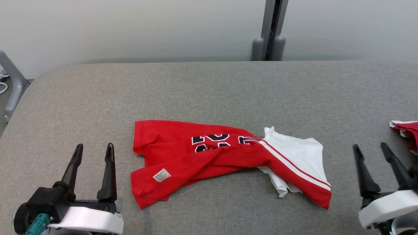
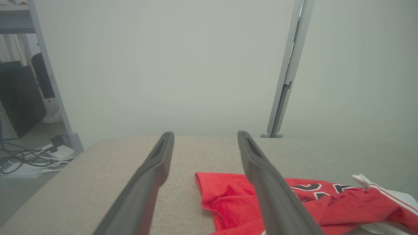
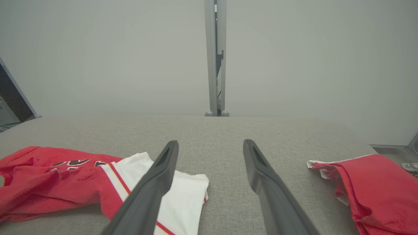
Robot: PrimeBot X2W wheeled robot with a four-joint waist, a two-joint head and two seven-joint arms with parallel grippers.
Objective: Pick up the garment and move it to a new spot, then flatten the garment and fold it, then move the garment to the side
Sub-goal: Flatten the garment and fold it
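Grey woven fabric covers the table (image 1: 209, 91), which runs back to a pale wall split by a grey upright post (image 1: 269, 29) at 12 o'clock in the head view. The garment (image 1: 202, 153) lies just below the middle of the table, crumpled and twisted. Its red body is bunched toward 9 o'clock, with only part of the black print showing, and a small white label (image 1: 161, 175) is turned up near the hem at 7 o'clock. A white sleeve (image 1: 297, 150) and its striped trim spill toward 3 o'clock. A second red cloth (image 1: 408, 130) lies at the table's edge at 3 o'clock, well apart from the garment.

The left gripper (image 1: 94, 145) hovers at 8 o'clock, just beside the garment's hem. Its jaws are spread wide and hold nothing. The right gripper (image 1: 369, 145) hangs at 4 o'clock, between the sleeve and the second cloth, also wide apart and empty.

Judging by the wrinkles and the overlapping layers, the shirt has been neither flattened nor folded. Whether this spot is already the new one cannot be told. At the least, spreading it flat, folding it and setting it aside all seem to be left.
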